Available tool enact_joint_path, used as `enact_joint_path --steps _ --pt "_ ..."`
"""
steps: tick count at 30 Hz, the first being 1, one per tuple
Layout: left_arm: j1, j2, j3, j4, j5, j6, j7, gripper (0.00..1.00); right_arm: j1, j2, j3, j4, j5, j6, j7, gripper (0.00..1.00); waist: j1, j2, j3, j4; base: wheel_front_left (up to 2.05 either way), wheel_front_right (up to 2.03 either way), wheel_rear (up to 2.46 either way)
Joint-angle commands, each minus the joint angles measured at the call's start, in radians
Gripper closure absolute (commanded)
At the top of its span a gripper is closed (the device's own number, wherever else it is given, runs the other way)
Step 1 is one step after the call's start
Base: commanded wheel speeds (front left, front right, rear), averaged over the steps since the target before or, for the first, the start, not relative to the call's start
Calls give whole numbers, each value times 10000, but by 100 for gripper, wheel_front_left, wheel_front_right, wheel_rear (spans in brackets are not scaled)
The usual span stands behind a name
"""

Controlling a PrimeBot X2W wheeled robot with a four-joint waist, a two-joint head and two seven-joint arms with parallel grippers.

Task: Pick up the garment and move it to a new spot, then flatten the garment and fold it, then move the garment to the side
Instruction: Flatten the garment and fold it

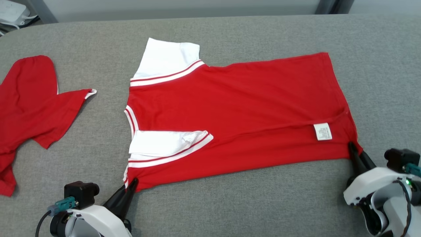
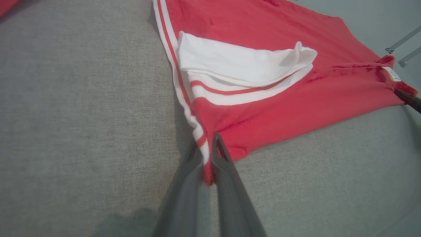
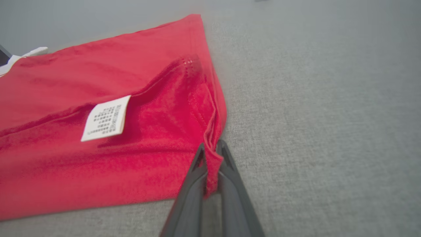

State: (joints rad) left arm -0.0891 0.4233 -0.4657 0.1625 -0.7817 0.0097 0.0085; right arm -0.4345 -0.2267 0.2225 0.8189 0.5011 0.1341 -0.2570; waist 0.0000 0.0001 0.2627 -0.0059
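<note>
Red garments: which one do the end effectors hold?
The spread shirt with white sleeves, pinched at its near corners by the left end effector and right end effector; the crumpled red garment lies untouched.

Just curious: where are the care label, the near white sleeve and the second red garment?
care label (image 1: 322, 131), head view, tag's centre.
near white sleeve (image 1: 161, 143), head view, its flat middle.
second red garment (image 1: 29, 108), head view, its middle.

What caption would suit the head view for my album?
The left gripper and right gripper pinch the near corners of a red shirt lying on a grey table.
</note>
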Motion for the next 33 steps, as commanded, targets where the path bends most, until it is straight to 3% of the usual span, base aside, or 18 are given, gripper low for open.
enact_joint_path --steps 1,10,26,27,28,30,31,33 --pt "-145 385 467 -219 28 -25 -107 100 678 -201 32 -262 -53 -34 -47 100 0 -1 -80 -120 0 0 0" --pt "502 767 601 -651 -152 119 10 100 2022 -114 -451 -1306 -387 -34 -47 100 0 -1 -232 -485 0 0 0" --pt "1706 961 534 -2018 -455 709 442 100 2778 -78 -699 -1689 -786 -34 328 100 0 -1 -577 -530 0 0 0" --pt "1723 948 528 -2004 -476 734 466 87 2778 -64 -761 -1640 -840 -34 370 100 0 -1 -604 -521 0 0 0" --pt "1745 931 527 -1966 -506 787 511 61 2775 -39 -815 -1604 -884 -34 397 100 0 -1 -629 -512 0 0 0" --pt "1766 924 522 -1917 -518 845 545 0 2738 9 -930 -1550 -968 -34 424 35 0 -1 -664 -504 0 0 0" --pt "1777 917 527 -1892 -539 870 560 0 2708 39 -977 -1537 -1010 -34 431 0 0 -1 -679 -502 0 0 0" --pt "1782 916 553 -1869 -534 911 524 0 2641 102 -1069 -1571 -1064 -34 397 0 0 -1 -713 -499 0 0 0"
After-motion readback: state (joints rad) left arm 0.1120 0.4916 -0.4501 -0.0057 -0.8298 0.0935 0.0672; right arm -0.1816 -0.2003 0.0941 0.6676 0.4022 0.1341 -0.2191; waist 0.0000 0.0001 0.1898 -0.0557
